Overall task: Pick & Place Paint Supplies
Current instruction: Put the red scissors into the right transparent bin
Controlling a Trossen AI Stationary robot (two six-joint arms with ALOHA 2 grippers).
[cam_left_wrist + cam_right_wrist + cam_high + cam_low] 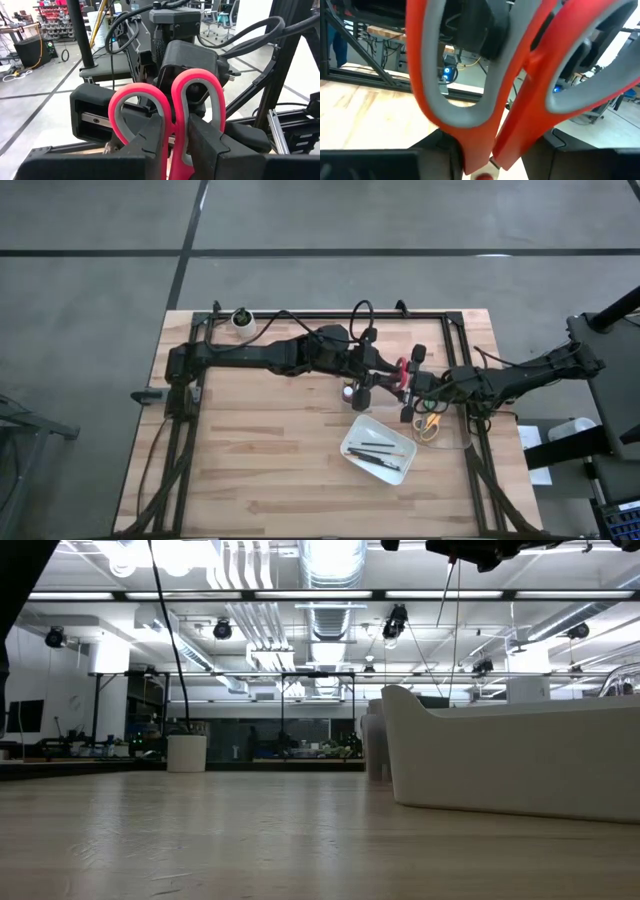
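Holding the red scissors (402, 370) up off the table (250, 450) near its right edge, I have both grippers clamped on them: the left gripper (172, 145) and the right gripper (480, 160) each pinch the handles. My tray (352, 442) with brushes (378, 452) lies just below; yellow scissors (430, 423) rest beside it.

The red-handled scissors (403, 370) hung in the air just beyond the white tray (352, 442), handle loops grey-lined. Dark brushes (378, 450) lay inside that tray. Yellow-handled scissors (430, 423) lay flat just beside it.
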